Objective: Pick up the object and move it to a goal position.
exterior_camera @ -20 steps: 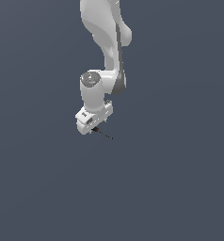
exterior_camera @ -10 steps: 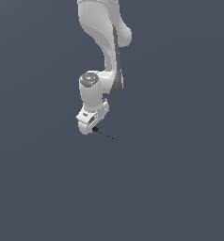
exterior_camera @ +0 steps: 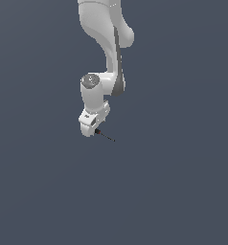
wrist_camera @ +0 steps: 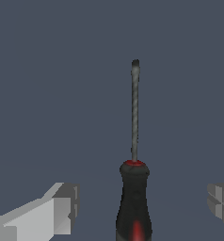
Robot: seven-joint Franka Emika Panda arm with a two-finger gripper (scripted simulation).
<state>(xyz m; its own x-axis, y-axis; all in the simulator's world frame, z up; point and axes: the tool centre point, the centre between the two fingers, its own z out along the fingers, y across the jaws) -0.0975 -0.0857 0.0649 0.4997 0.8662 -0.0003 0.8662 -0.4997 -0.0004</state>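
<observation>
The screwdriver [wrist_camera: 134, 202] has a red-and-black handle and a thin dark shaft [wrist_camera: 134, 110], and lies on the flat grey surface. In the wrist view its handle sits between my two white fingers [wrist_camera: 57, 212], which stand wide apart on either side and do not touch it. In the exterior view my gripper [exterior_camera: 90, 128] is low over the handle end, and the front end of the handle and the dark shaft [exterior_camera: 106, 136] stick out toward the exterior view's right. The gripper is open.
The plain grey surface [exterior_camera: 173, 182] fills both views. The white arm [exterior_camera: 104, 43] comes down from the top of the exterior view. No other objects show.
The gripper has come down a little closer to the screwdriver's handle. The screwdriver has not moved.
</observation>
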